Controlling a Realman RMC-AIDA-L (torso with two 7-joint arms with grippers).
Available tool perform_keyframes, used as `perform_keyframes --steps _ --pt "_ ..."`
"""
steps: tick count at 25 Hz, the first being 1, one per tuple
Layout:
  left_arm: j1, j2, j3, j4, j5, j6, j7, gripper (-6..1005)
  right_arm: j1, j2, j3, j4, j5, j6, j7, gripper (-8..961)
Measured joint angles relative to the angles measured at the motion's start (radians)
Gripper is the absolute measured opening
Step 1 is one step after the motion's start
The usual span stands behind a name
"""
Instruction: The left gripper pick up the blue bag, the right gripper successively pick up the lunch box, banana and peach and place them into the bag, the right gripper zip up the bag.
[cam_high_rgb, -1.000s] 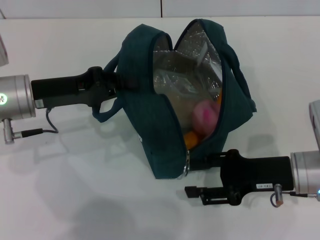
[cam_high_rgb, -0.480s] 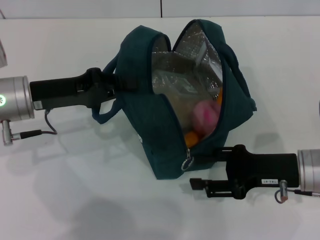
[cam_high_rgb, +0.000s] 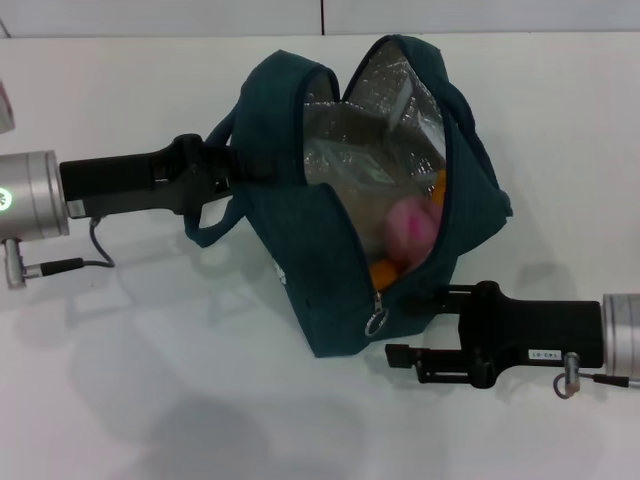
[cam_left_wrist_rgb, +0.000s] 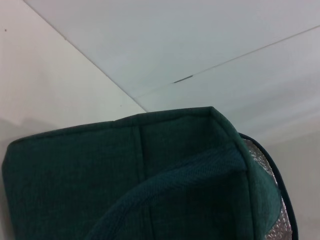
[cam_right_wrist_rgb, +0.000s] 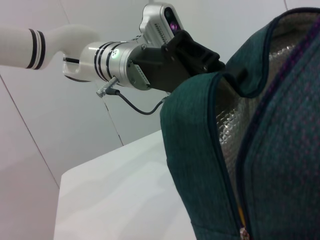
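At the lower right of the head view, the right claw has its upper finger against the bag's near end beside the metal ring pull, but whether it grips anything cannot be told. At centre left, the left claw is clamped on the blue bag, which lies open at centre frame on the white tabletop. Inside, a pink peach and the orange banana show against the foil lining.

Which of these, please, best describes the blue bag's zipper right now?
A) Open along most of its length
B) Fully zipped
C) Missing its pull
A: the blue bag gapes wide, showing foil lining and the pink peach inside.
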Motion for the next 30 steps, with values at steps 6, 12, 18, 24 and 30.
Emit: perform_keyframes --steps 6,12,18,24,30 --pt "-0.008 -0.001 0.000 0.000 0.000 0.000 0.001 56 0.021 0.007 -0.052 0.005 0.000 0.033 0.000 639" --pt "-0.011 0.001 0.000 0.000 0.000 0.000 -0.001 56 0.033 0.010 -0.135 -0.002 0.041 0.065 -0.006 635" --pt "-0.008 0.002 0.000 0.000 0.000 0.000 -0.001 57 0.019 0.003 -0.123 -0.004 0.055 0.064 -0.016 631" --pt "-0.004 0.002 0.000 0.000 0.000 0.000 -0.002 57 -0.007 -0.001 -0.086 -0.006 0.062 0.056 -0.013 627" --pt "-0.002 0.003 0.000 0.001 0.000 0.000 0.001 57 -0.027 -0.004 -0.061 0.000 0.063 0.022 -0.013 623"
